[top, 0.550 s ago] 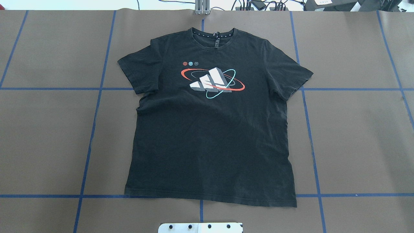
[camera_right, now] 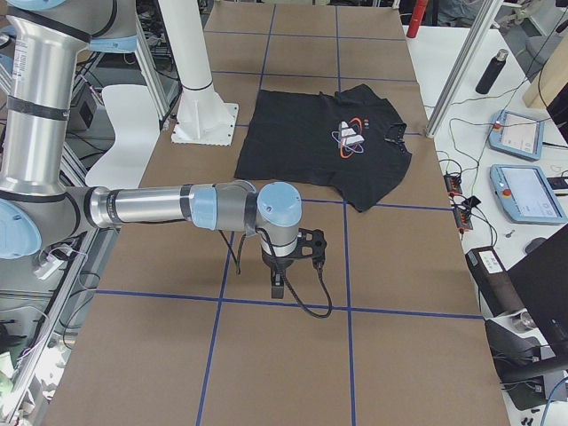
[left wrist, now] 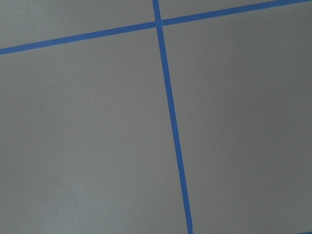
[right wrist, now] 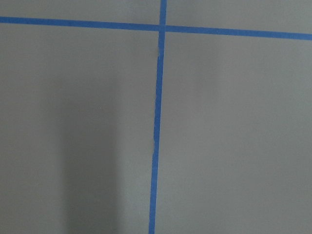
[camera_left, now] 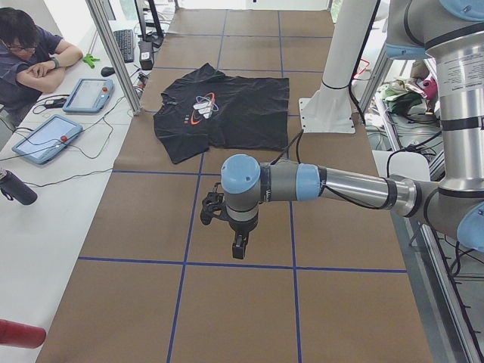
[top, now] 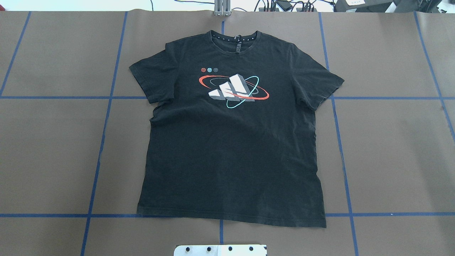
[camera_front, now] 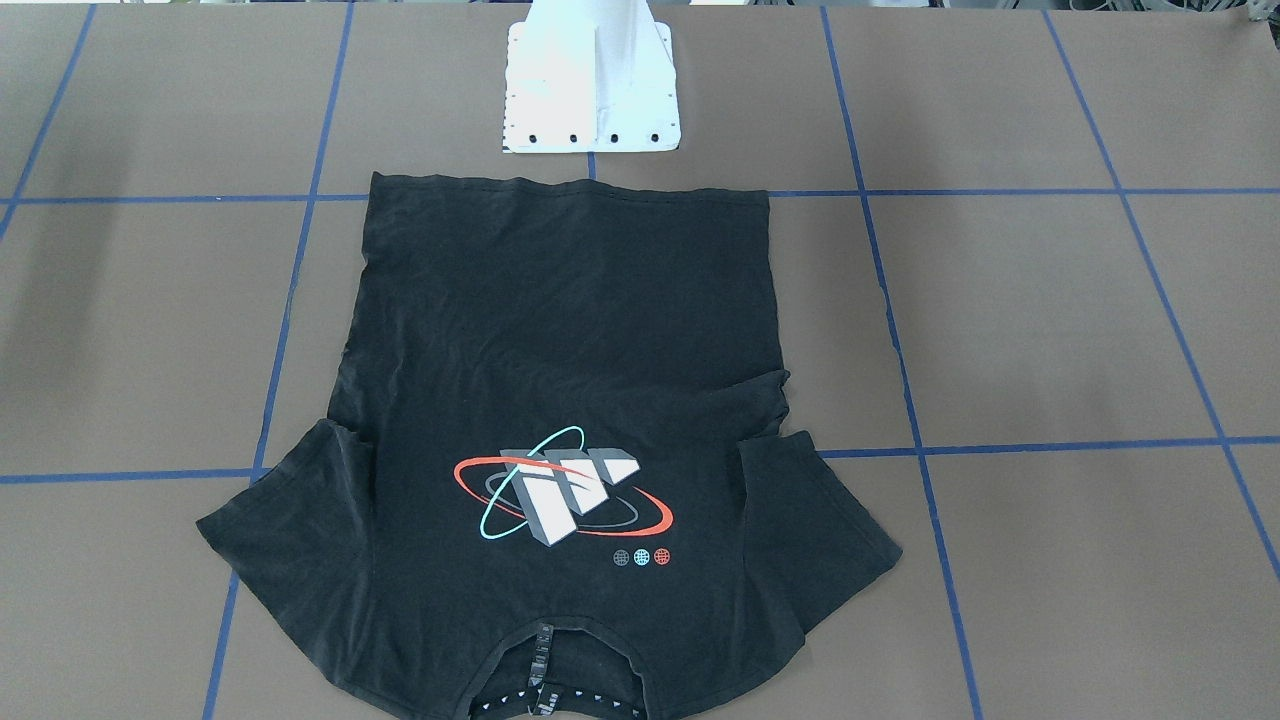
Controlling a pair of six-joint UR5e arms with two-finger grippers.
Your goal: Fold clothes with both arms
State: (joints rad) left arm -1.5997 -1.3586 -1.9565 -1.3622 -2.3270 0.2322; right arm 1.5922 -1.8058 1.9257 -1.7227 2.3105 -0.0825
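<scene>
A robotics lab: the counter (top: 391, 142) is covered in brown paper marked into a grid with blue tape (top: 103, 142), silver robot arms (camera_left: 340, 185) reach over it beside a bolted white pedestal (camera_front: 592, 90), aluminium posts (camera_left: 113, 53) stand along its edge, and a white side desk (camera_left: 30, 219) carries control tablets (camera_left: 44, 140), a keyboard (camera_left: 125, 44) and cables (top: 284, 4), with a person (camera_left: 30, 53) seated there

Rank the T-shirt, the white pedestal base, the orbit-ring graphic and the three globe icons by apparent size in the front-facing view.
1. T-shirt, by far the largest.
2. white pedestal base and orbit-ring graphic: about alike, too close to rank.
3. three globe icons, smallest.
</scene>
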